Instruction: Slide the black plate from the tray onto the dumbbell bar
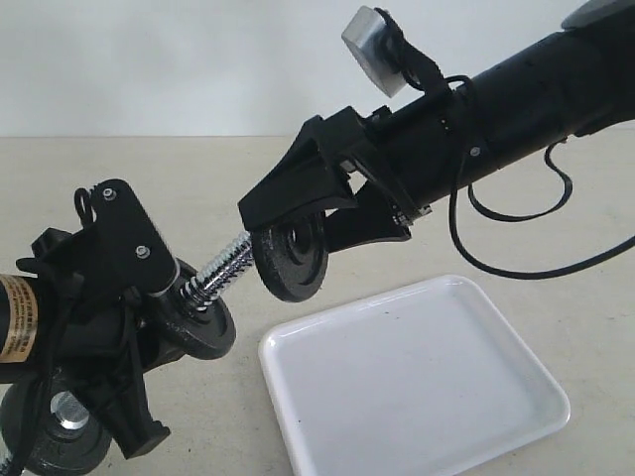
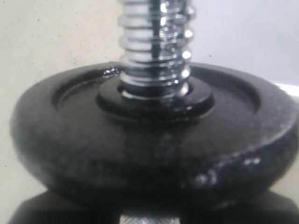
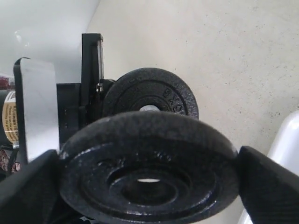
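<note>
Looking like a robotics lab or test room. Showing a plain beige bench [image 1: 198, 188] meeting a plain white wall [image 1: 149, 59]. Housing two black robot arms, the left arm [image 1: 99, 288] and the right arm [image 1: 536, 89], the latter carrying a grey camera [image 1: 372, 50] and trailing a loose black cable [image 1: 526, 276]. Staging only a few props: a white tray [image 1: 417, 387], a black plate [image 1: 293, 263], a dumbbell bar [image 1: 223, 268].

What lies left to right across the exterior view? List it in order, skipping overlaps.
left gripper → mounted disc → bar → black plate → tray
</note>
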### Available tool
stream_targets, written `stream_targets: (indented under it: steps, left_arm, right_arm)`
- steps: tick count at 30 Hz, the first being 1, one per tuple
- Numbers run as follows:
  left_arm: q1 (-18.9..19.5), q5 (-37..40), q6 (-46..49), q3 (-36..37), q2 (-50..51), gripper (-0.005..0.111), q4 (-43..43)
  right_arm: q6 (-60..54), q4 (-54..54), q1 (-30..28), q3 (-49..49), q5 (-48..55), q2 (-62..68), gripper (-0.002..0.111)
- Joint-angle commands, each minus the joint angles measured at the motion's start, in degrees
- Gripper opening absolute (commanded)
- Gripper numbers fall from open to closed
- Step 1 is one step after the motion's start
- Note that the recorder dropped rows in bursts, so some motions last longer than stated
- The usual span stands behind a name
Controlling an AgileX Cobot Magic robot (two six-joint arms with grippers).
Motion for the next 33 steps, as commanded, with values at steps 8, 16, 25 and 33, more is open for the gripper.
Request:
stream_targets:
  steps: [8, 16, 25, 33]
  left_arm:
    - [-0.13, -34.01, -3.96, -1.35, -2.19, 0.004, 9.82]
    - [-0.13, -35.86, -4.38, -1.35, -2.19, 0.004, 9.82]
    - [-0.13, -37.08, -6.11, -1.35, -2.19, 0.004, 12.07]
    - [-0.13, -37.05, -6.36, -1.35, -2.19, 0.004, 12.46]
  right_arm:
    - [2.25, 2.10, -0.04, -7.01, 1.46, -0.79, 0.000]
    - [3.89, -0.70, -0.04, -7.01, 1.92, 1.17, 0.000]
    - [3.89, -1.20, -0.04, -7.01, 1.06, 3.32, 0.000]
    - [3.38, -1.20, -0.04, -7.01, 0.70, 3.30, 0.000]
